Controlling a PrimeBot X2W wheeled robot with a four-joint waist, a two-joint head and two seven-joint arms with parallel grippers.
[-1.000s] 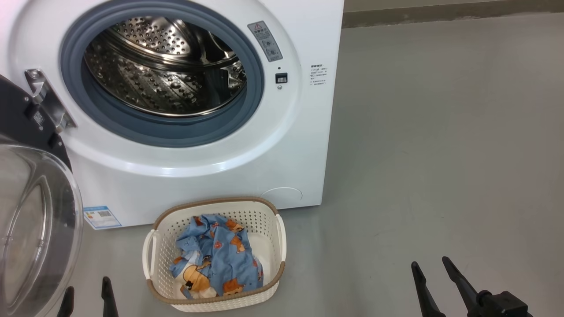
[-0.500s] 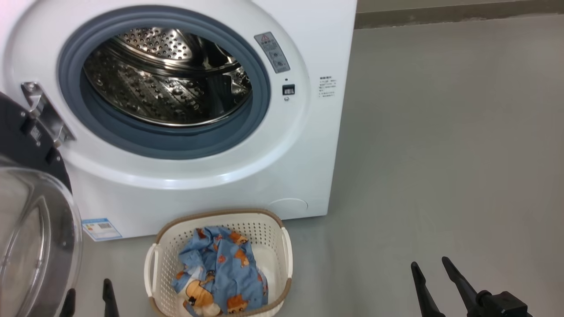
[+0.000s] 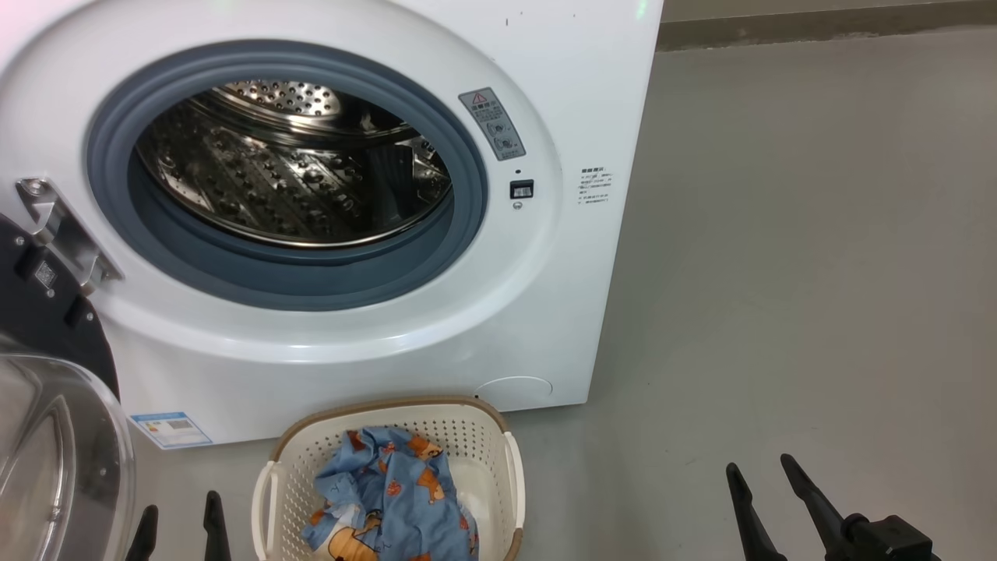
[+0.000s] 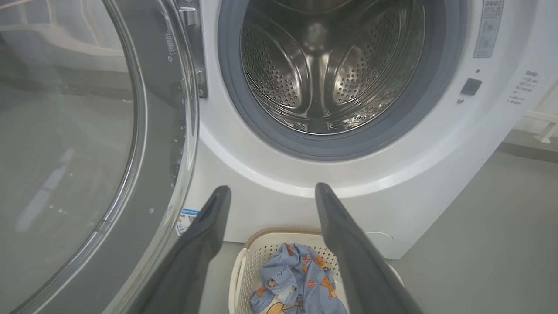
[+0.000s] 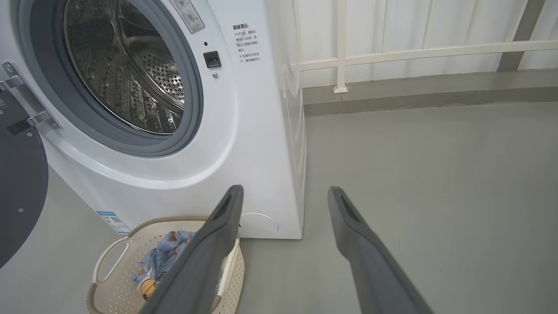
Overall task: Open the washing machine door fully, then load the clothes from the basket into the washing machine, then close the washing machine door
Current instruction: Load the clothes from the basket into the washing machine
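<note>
The washing machine door [image 3: 62,436] stands swung out to the left on its hinge [image 3: 58,234], so the opening of the washing machine [image 3: 498,312] is clear and the steel drum [image 3: 288,179] looks bare. The step in hand appears to be loading. The clothes [image 3: 397,499] lie as 1 crumpled bundle in the basket [image 3: 389,406], which sits on the floor just in front of the machine, below the opening.

Both end effectors are spread wide and hold nothing. The left gripper [image 3: 179,506] hangs just beside the basket's left handle, between the basket and the door's glass bowl; the right gripper [image 3: 759,465] is well apart to the right, over bare floor.

The left gripper seems the better placed. To do this well, it should come over the rim and down onto the high middle of the bundle, with 1 finger on each side of a thick fold rather than on a loose edge, so the whole bundle lifts in 1 go. It should rise clear of the rim before it moves forward—a snagged cloth could drag the light basket along. It should then carry the load over the grey gasket [image 3: 311,284] and well into the drum before letting go, so that nothing drapes on the lip where the door must seal. The door's bowl is close on the left; the elbow needs room there.
</note>
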